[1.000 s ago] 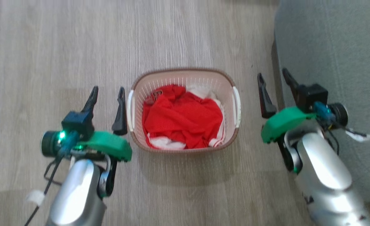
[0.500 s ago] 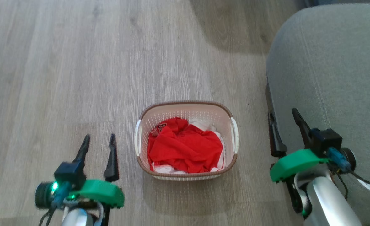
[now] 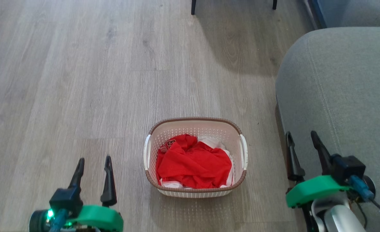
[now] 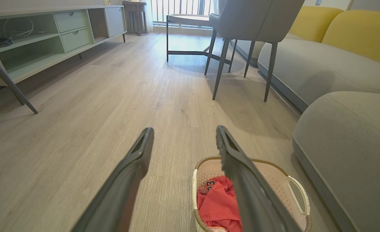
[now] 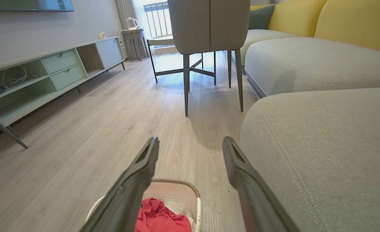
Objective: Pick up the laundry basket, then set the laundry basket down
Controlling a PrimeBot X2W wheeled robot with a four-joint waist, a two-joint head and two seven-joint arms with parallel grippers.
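Saw wood floor (image 3: 80,80), grey sofa (image 3: 338,80) at right. Found the laundry basket (image 3: 194,120) standing on that floor near the sofa, red clothing (image 3: 193,166) inside. Noted left gripper (image 3: 94,158) and right gripper (image 3: 300,133) flanking it without touching, jaws spread, empty.

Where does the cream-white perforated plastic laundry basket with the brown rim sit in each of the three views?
Head view: the cream-white perforated plastic laundry basket stands at lower centre on the pale wooden floor.
Left wrist view: the basket is at the bottom edge, right of centre.
Right wrist view: the basket is at the bottom edge, left of centre.
Shared landmark: the grey fabric sofa cushion, right of the basket in every view.
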